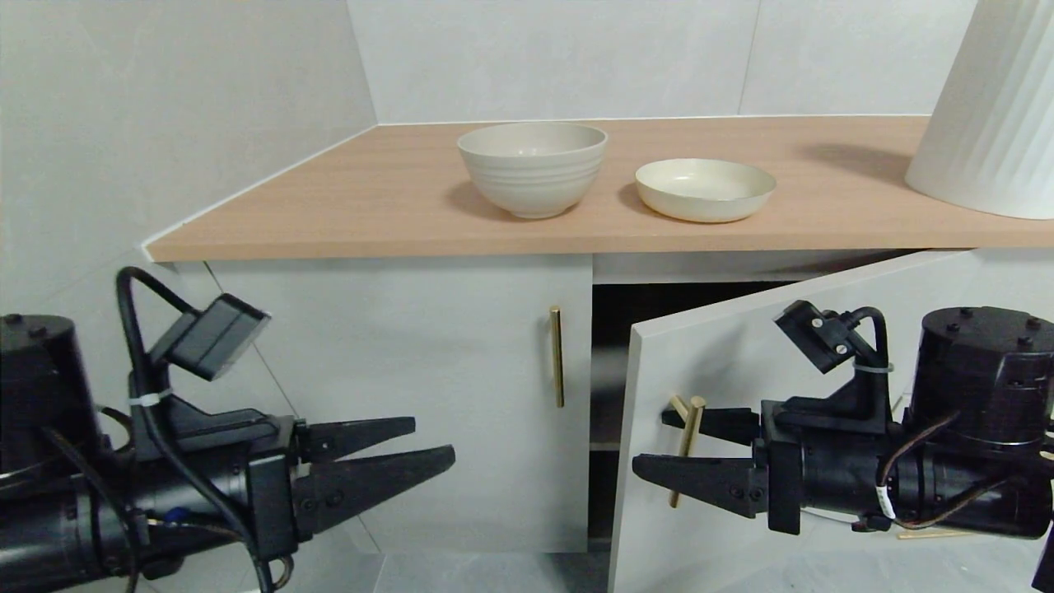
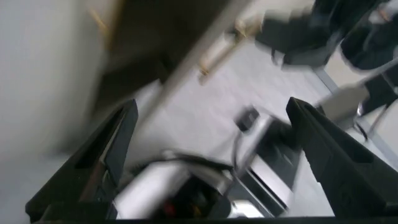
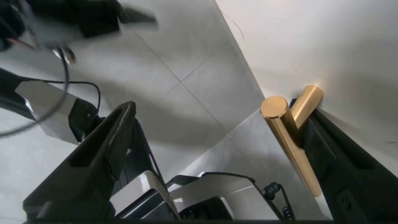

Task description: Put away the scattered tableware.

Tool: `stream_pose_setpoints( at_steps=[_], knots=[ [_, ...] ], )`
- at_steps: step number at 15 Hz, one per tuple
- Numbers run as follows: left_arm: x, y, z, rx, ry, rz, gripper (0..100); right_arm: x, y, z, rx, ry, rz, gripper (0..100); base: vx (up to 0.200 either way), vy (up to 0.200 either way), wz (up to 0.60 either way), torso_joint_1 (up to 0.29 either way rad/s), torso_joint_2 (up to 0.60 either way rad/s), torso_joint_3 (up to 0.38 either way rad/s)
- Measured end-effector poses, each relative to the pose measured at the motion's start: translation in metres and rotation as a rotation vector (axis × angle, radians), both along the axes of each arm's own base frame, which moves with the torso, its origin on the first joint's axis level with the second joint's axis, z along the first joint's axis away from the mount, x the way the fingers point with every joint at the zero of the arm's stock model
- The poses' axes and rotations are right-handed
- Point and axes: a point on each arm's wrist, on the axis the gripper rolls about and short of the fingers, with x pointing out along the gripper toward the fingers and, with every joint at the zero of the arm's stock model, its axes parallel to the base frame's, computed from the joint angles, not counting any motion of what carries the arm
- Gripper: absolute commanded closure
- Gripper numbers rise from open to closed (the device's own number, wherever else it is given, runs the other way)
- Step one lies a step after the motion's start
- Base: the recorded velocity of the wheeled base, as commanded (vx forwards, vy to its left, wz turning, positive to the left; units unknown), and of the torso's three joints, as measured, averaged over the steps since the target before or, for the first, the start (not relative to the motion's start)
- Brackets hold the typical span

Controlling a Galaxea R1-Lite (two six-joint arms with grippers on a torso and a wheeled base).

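A deep cream bowl (image 1: pixel 531 169) and a shallow cream dish (image 1: pixel 705 189) stand side by side on the wooden counter (image 1: pixel 370 206). Below it, the right cabinet door (image 1: pixel 725 346) hangs partly open. My right gripper (image 1: pixel 650 442) (image 3: pixel 217 115) is open, and the door's gold handle (image 1: pixel 687 449) (image 3: pixel 292 140) stands between its fingers, close against one of them. My left gripper (image 1: pixel 434 439) (image 2: pixel 211 106) is open and holds nothing, low in front of the closed left door (image 1: pixel 428 395). From the left wrist view the open door's handle (image 2: pixel 217 53) appears blurred.
A tall white ribbed container (image 1: pixel 988 107) stands at the counter's right end. The left door has its own gold handle (image 1: pixel 557 356). A dark cabinet interior (image 1: pixel 609 362) shows in the gap between the doors. Tiled walls close off the back and left.
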Motion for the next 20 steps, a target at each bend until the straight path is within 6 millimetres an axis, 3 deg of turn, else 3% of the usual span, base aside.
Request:
stream_pose_setpoints(
  at_steps=[6,7,15,20],
  knots=[
    [0.006,-0.011,-0.018,0.030,0.074,-0.030,0,0.000,0.000,-0.001,-0.002,0.002,0.000,0,0.000,0.000,0.00,0.000,0.00,0.000],
    [0.007,-0.011,-0.018,0.031,0.077,-0.030,100,0.000,0.000,-0.001,-0.003,0.002,0.000,0,0.000,0.000,0.00,0.000,0.00,0.000],
    [0.015,-0.017,-0.019,0.018,0.034,-0.046,100,-0.001,0.000,-0.001,-0.003,0.003,0.000,0,0.000,0.000,0.00,0.000,0.00,0.000],
    [0.035,-0.049,-0.041,0.052,-0.076,-0.149,100,-0.001,-0.001,0.000,-0.002,0.003,0.000,0,0.000,0.000,0.00,0.000,0.00,0.000]
  ],
)
